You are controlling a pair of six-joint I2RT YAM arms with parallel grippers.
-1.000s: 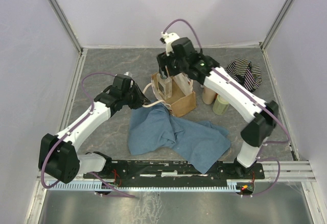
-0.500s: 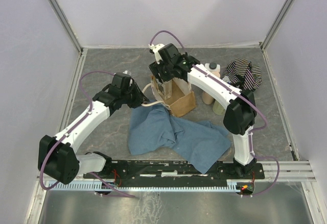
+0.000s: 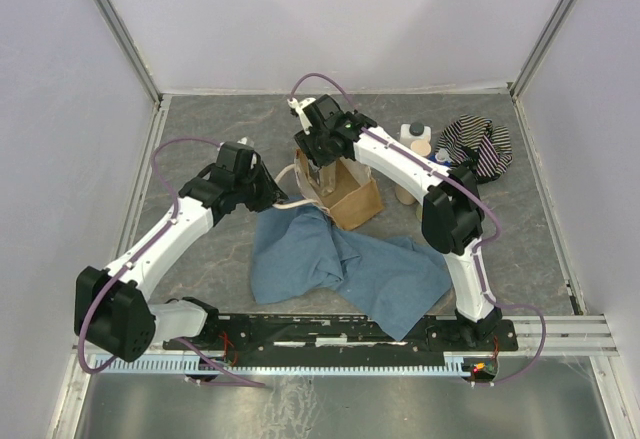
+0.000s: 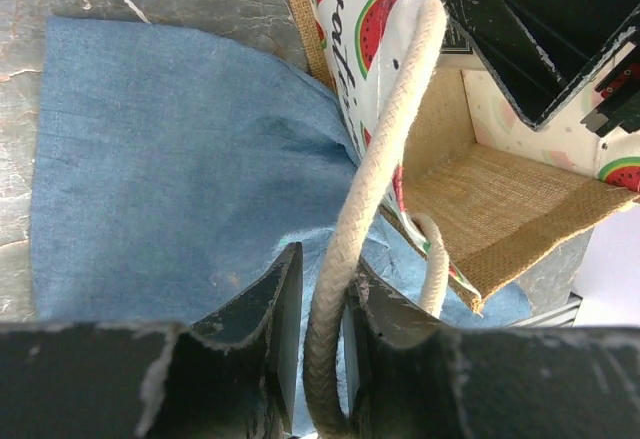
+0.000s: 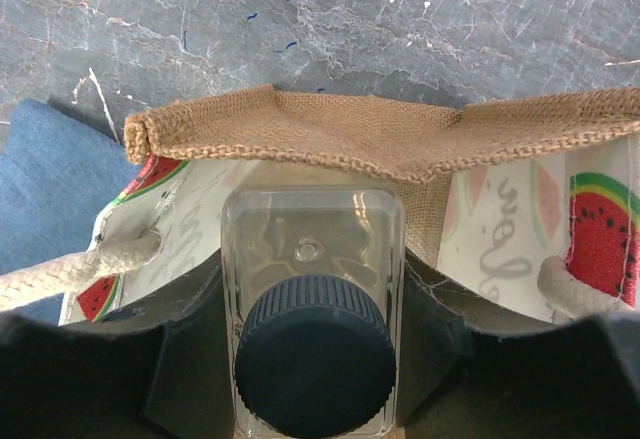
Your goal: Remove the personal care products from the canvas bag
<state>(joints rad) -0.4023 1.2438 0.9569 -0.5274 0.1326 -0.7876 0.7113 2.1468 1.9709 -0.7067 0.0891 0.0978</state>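
The canvas bag [image 3: 352, 197] stands mid-table, its watermelon-print lining [image 5: 600, 221] showing. My right gripper [image 3: 322, 162] reaches down into its mouth and is shut on the clear square bottle [image 5: 310, 249] with the dark cap [image 5: 315, 359], one finger on each side [image 5: 312, 299]. My left gripper [image 3: 277, 195] is shut on a cream rope handle [image 4: 372, 194] at the bag's left side [image 4: 325, 309]. The tan pump bottle [image 3: 413, 139] and other bottles stand right of the bag, partly hidden by the right arm.
A blue-grey cloth [image 3: 345, 264] lies crumpled in front of the bag, also under my left gripper [image 4: 180, 159]. A black-and-white striped cloth [image 3: 478, 144] lies at the back right. Enclosure walls ring the table.
My right arm has come down, its gripper sinking into the bag's mouth. It has just closed on the clear bottle at the bag's mouth. The left arm has held still.
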